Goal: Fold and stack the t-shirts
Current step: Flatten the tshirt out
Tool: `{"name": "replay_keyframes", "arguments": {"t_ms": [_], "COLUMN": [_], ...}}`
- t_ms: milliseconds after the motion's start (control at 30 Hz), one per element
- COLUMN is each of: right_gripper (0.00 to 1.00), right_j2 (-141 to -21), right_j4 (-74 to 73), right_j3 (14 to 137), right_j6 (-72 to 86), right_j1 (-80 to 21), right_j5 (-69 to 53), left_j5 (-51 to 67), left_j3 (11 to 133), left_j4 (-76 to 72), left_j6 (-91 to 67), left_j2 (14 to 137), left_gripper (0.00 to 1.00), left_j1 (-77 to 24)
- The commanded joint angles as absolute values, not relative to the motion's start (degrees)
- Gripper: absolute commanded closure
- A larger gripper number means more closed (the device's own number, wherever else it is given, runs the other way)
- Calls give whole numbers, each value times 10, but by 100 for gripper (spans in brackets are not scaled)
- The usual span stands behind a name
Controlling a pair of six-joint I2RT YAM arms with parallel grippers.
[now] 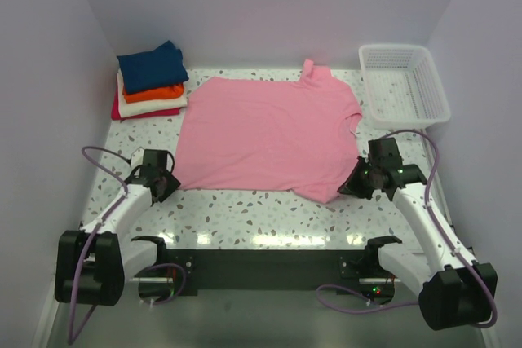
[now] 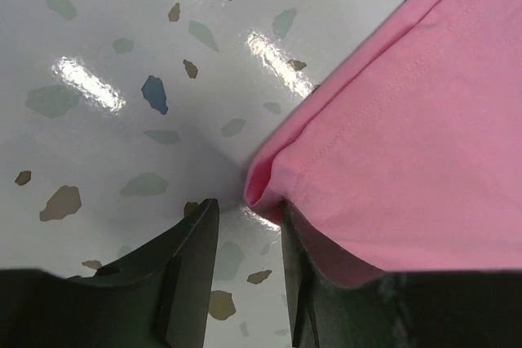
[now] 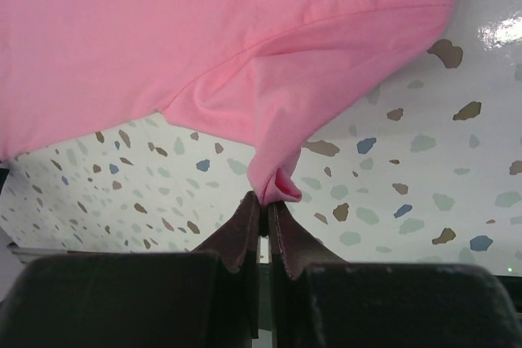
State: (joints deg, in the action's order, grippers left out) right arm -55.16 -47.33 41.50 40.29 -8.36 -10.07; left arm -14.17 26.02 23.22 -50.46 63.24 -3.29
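A light pink t-shirt (image 1: 269,136) lies spread flat on the speckled table. A stack of folded shirts (image 1: 150,81), navy on top, then orange, cream-white and red, sits at the back left. My left gripper (image 1: 167,181) is open at the shirt's near left corner (image 2: 265,185); the corner lies against the tip of its right finger (image 2: 298,275), with bare table between the jaws. My right gripper (image 1: 352,187) is shut on the shirt's near right corner (image 3: 277,181), and the cloth bunches up from its tips.
A white plastic mesh basket (image 1: 405,83) stands at the back right. Grey walls close the table on the left, back and right. Purple cables loop beside both arms.
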Motion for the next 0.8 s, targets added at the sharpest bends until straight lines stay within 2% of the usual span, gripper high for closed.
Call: {"name": "replay_keyframes", "arguments": {"t_ms": [0,133,233,333,533,767], "right_gripper": [100,100,100,100,100,100], "right_j2": [-543,-538,-538,-536,-522,-514], "right_j4": [-492,-497,-499,-500,-519,-547], "right_j3": [443,447,449,449,462,493], "right_j6": [393,390,389,388,387,376], "right_j1": [-86,-86,-85,-85,-85,-85], "right_j5": [-105,-96,-96,-96,-76,-53], "left_j5": [-152,-146,-142,-140,-141,-146], "left_j3": [262,256,252,253,271,299], "left_j4": [196,178,167,161,170,208], "left_j6": [-513,-510,-507,-504,-497,-487], "left_j2": [635,629,634,642,638,599], "left_gripper": [59,61,67,75,100,100], "left_j1": [-33,-33,-33,-33,-32,-29]}}
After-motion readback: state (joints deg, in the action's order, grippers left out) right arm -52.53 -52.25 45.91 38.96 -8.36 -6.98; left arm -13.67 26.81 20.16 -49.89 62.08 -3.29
